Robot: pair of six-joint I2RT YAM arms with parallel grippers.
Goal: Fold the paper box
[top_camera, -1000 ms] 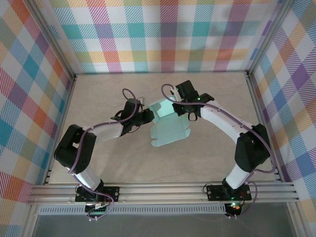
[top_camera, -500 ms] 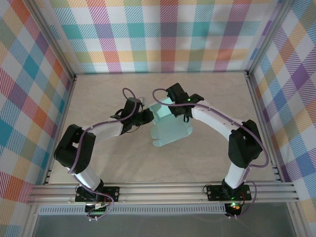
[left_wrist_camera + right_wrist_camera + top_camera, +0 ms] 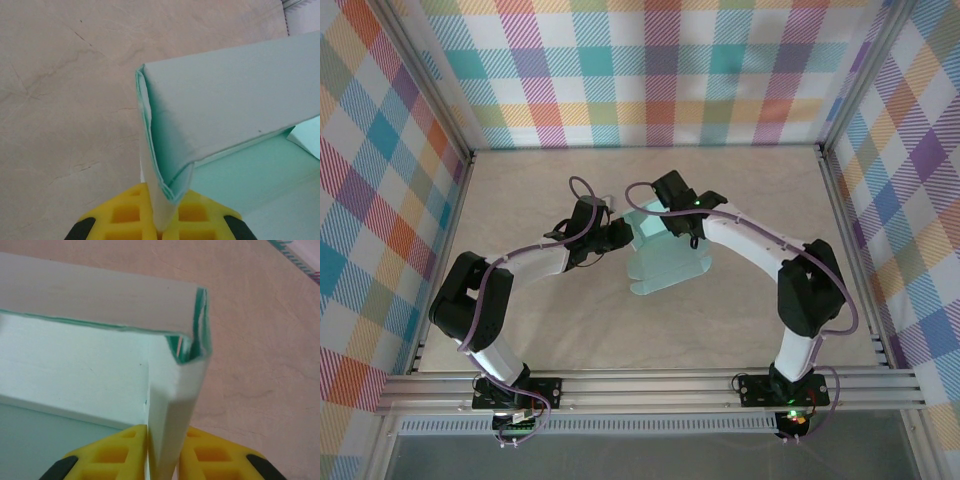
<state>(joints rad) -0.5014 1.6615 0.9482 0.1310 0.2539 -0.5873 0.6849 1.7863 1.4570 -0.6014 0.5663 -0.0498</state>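
Note:
The paper box (image 3: 667,262) is pale mint card, partly folded, lying mid-table with its far end raised into walls. My left gripper (image 3: 621,236) sits at the box's far-left corner. In the left wrist view its yellow fingertips (image 3: 125,212) are shut on a doubled-over side wall of the paper box (image 3: 235,105). My right gripper (image 3: 672,224) reaches in from the right at the far end. Its yellow fingertips (image 3: 115,452) pinch a folded wall corner of the paper box (image 3: 75,370), which stands upright between them.
The beige tabletop (image 3: 540,310) lies open around the box. Plaid walls (image 3: 650,70) close off the back and both sides. An aluminium rail (image 3: 650,385) runs along the near edge, by the arm bases.
The right arm has swung left, so its gripper now sits further over the box's far end. The left arm and the box's near flap have stayed put.

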